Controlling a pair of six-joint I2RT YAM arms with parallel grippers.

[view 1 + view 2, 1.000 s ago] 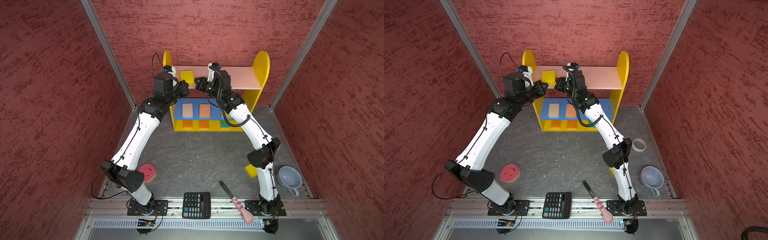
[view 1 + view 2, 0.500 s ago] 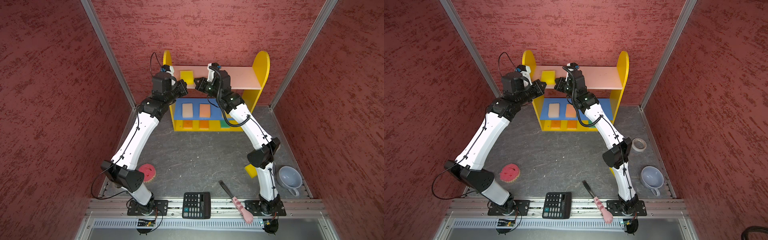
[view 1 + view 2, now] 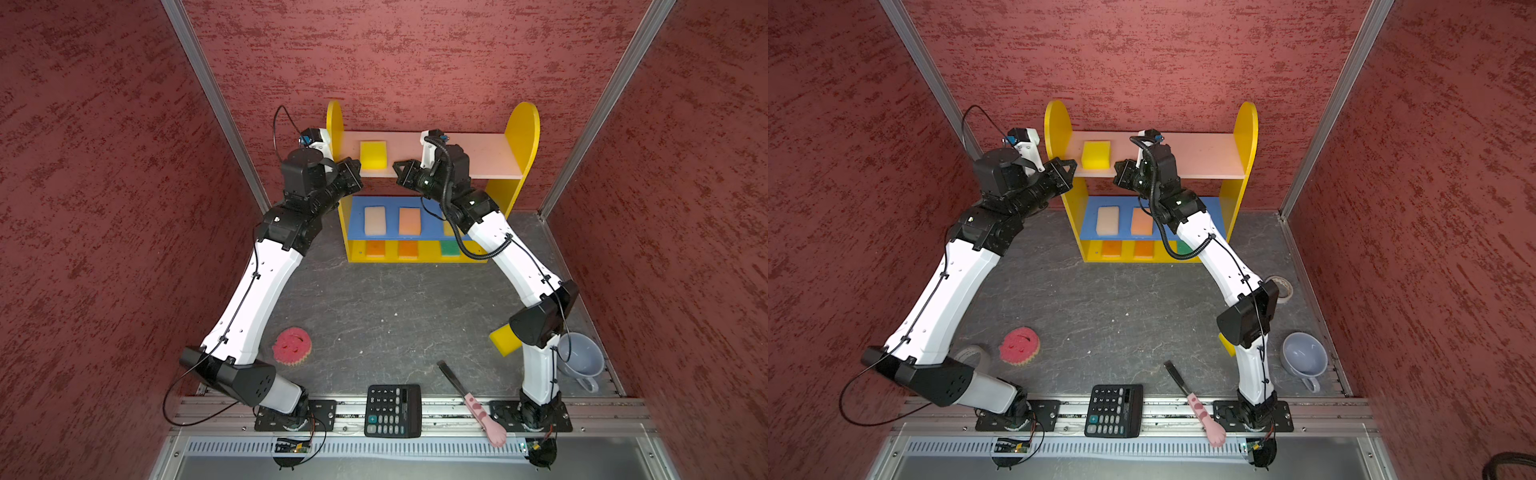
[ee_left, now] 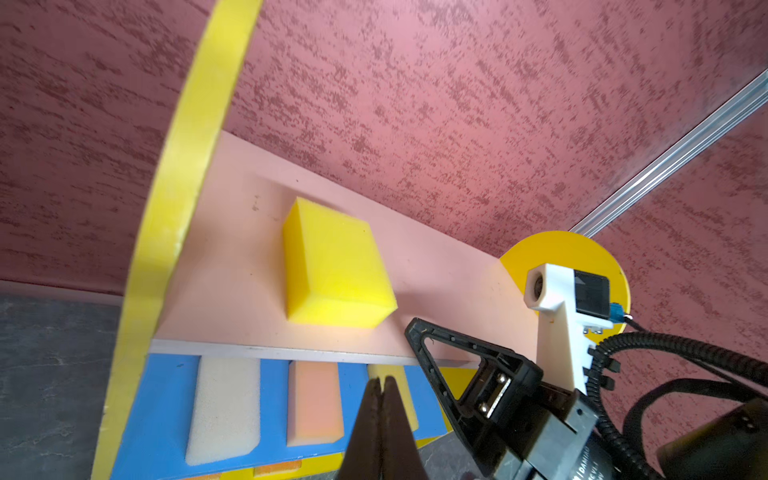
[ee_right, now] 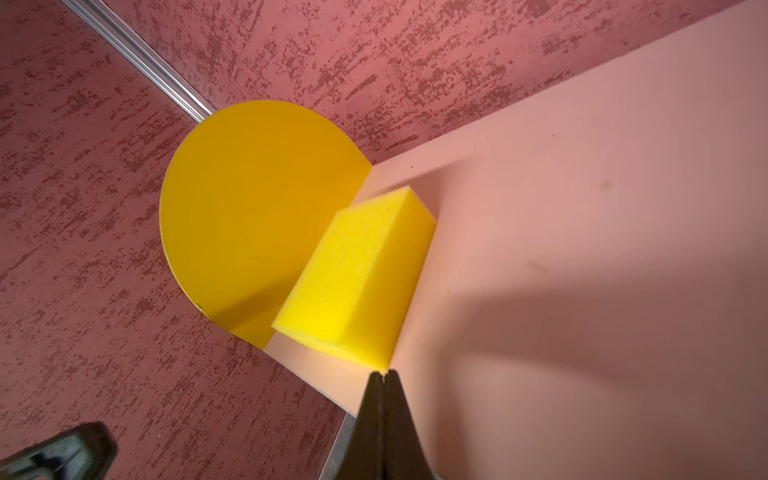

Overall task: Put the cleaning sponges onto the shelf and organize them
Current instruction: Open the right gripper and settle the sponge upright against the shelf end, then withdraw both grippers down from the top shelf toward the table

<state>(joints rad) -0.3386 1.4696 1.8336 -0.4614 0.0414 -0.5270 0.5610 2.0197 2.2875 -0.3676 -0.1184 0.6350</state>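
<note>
My left gripper [image 4: 381, 382] and right gripper [image 5: 381, 376], pressed together and empty, flank the shelved yellow sponge [image 3: 373, 154]; the pink sponge [image 3: 291, 345] and yellow block [image 3: 503, 338] lie unshelved near my arm bases.

Both top views look down; wrist views closely share the shelf [image 4: 232, 257].

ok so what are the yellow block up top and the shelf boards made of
The yellow sponge looks like soft open-cell foam: matte, with a fine porous grain. The pink top board and yellow side panel look like smooth rigid sheet, painted or laminated, satin, with thin crisp edges and faint scuffs; wood composite or plastic, I cannot tell.
</note>
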